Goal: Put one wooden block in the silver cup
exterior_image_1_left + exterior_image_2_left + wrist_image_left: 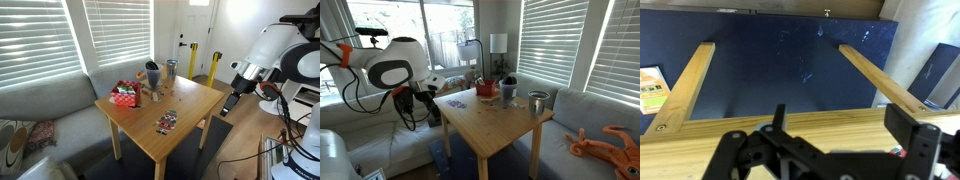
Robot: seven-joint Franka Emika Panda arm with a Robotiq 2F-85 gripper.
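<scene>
The slim silver cup (pixel 171 68) stands at the far edge of the wooden table (pixel 190 105), next to a wider dark cup (pixel 153 75). It also shows in an exterior view (pixel 537 102) with the dark cup (pixel 508 90) beside it. Small wooden blocks (pixel 152 93) lie in front of the cups, too small to make out clearly. My gripper (pixel 230 103) hangs off the table's side, well away from the cups, and also shows in an exterior view (pixel 423 108). In the wrist view my gripper (pixel 840 122) is open and empty over the table edge (pixel 820 128).
A red box (pixel 125 95) sits by the cups and a colourful packet (pixel 166 122) lies near the table's front. A grey sofa (pixel 50 100) runs behind the table. A dark blue rug (pixel 790 65) lies under the table.
</scene>
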